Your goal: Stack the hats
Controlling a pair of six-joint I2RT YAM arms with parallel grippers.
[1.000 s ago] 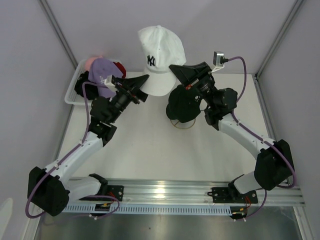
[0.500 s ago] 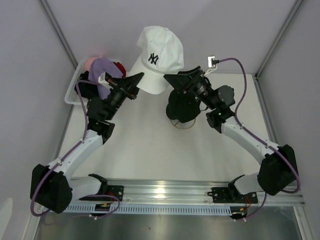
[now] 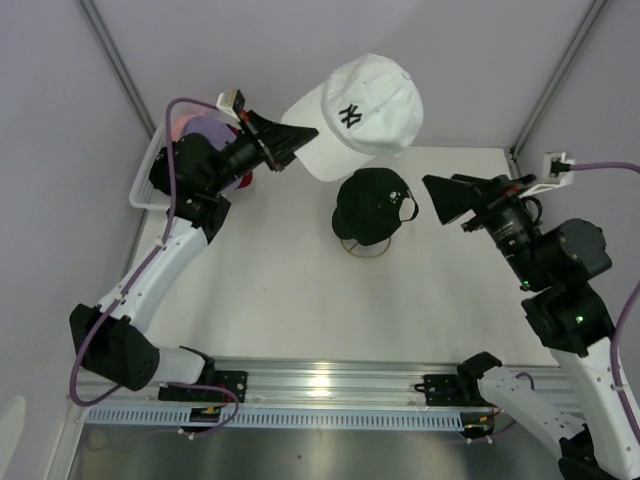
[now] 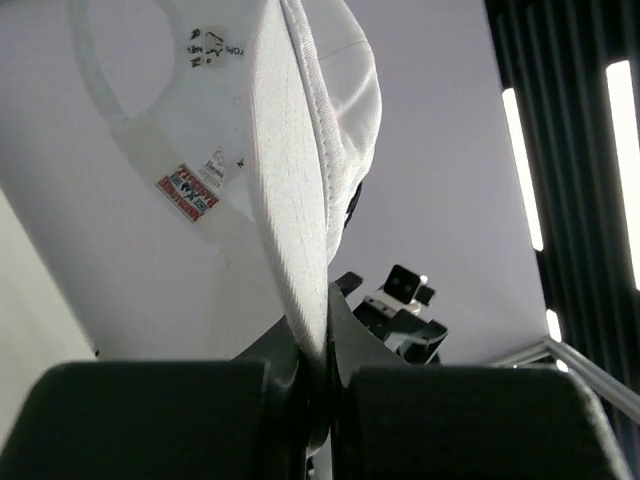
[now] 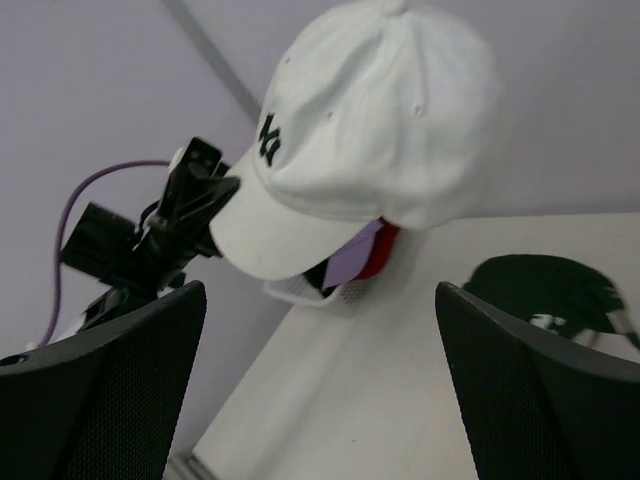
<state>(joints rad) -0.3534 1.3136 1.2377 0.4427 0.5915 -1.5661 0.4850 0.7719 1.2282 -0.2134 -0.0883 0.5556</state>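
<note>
Stacking step: left gripper (image 3: 298, 140) clamped on the white cap's (image 3: 365, 110) brim, cap aloft behind the dark green cap (image 3: 372, 205) on its stand (image 3: 365, 247); right gripper (image 3: 435, 198) wide open, empty. Next move likely needs the white crown lowered squarely over the green. Plain white desk (image 3: 300, 290), pale walls (image 3: 470, 50).

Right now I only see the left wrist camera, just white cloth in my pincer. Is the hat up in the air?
Observer: Yes, the white hat hangs clear of the table, held by its brim in the left pincer.
Operator: Is the other pincer helping?
Observer: No, the right pincer is open and apart from it.
Operator: Where does it go?
Observer: Probably onto the dark green hat, sitting on a stand mid-table.
</note>
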